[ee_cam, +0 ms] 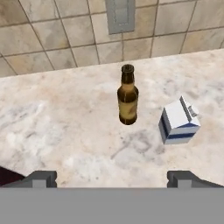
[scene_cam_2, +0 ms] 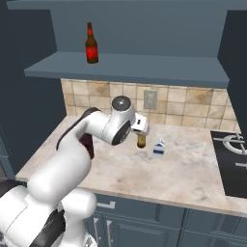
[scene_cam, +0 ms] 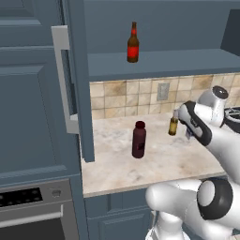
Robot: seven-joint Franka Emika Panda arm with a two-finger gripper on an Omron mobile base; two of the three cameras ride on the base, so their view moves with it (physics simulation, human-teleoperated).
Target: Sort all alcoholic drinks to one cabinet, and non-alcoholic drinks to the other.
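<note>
A slim brown beer bottle with a tan label [ee_cam: 127, 96] stands upright on the marble counter, near the tiled wall. My gripper [ee_cam: 112, 178] hovers just short of it, open wide with nothing between the fingers. In the left base view the same bottle [scene_cam: 173, 124] is right beside the hand. A second beer bottle with a red label [scene_cam: 133, 43] stands on the open cabinet's shelf above the counter [scene_cam_2: 91, 43]. The squat maroon bottle with a red cap [scene_cam: 138, 139] stands on the counter left of the hand, upright and apart from it.
A small white and blue carton [ee_cam: 179, 120] stands just right of the tan-label bottle [scene_cam_2: 158, 148]. The cabinet door [scene_cam: 70, 79] hangs open at the counter's left end. A black stovetop [scene_cam_2: 234, 159] lies at the right, an oven [scene_cam: 33, 211] at lower left.
</note>
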